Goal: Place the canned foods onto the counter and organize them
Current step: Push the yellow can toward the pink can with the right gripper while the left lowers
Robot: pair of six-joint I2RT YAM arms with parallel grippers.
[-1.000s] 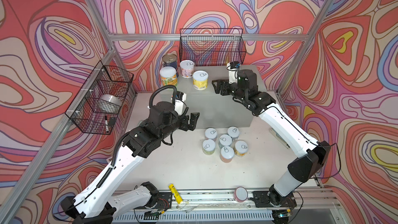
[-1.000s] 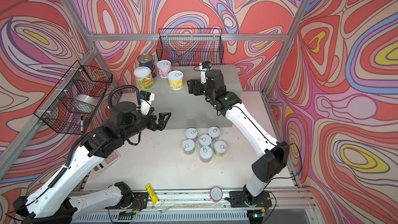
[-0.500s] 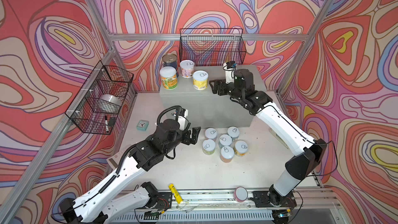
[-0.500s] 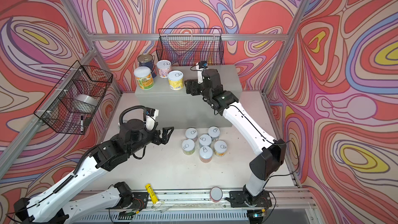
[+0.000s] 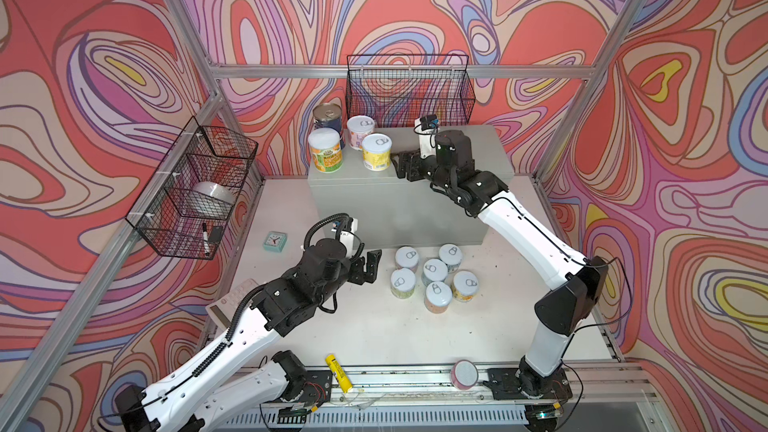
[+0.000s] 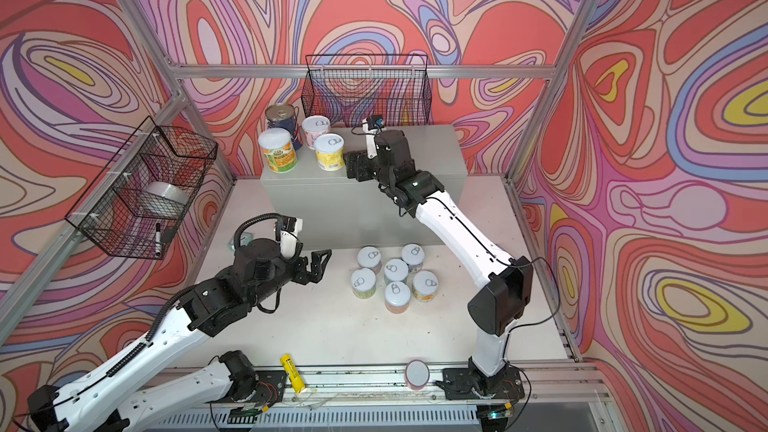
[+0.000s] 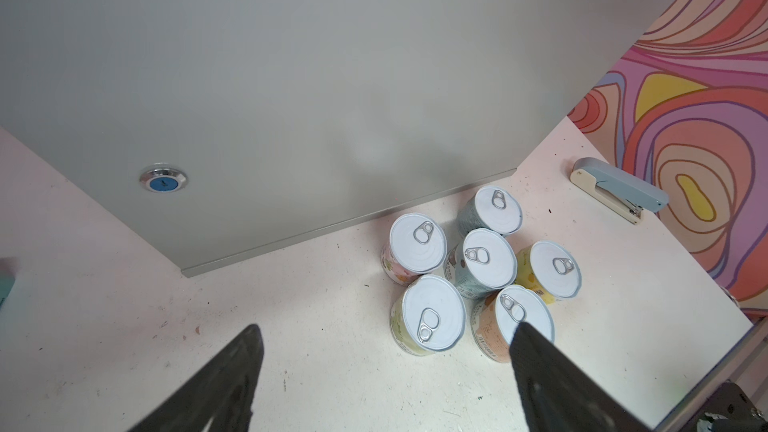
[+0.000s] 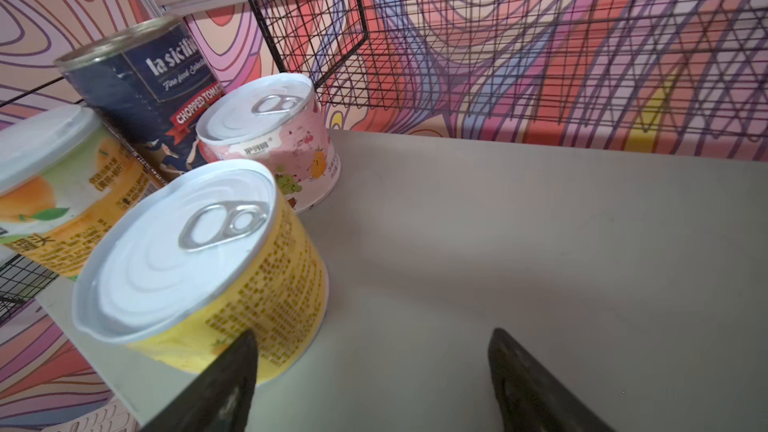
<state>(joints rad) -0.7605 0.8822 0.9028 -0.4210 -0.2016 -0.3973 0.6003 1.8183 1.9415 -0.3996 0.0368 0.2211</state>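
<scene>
Now | left pincer (image 5: 371, 270): jaws apart, empty, well above the white worktop (image 5: 374, 326) | six upright cans (image 5: 435, 271) just right of it, green-label can (image 5: 402, 281) nearest | right pincer (image 5: 401, 166): apart, empty, over far grey cabinet worktop (image 5: 482, 147) beside yellow can (image 5: 377, 152) | judged: left arm nearer.
</scene>
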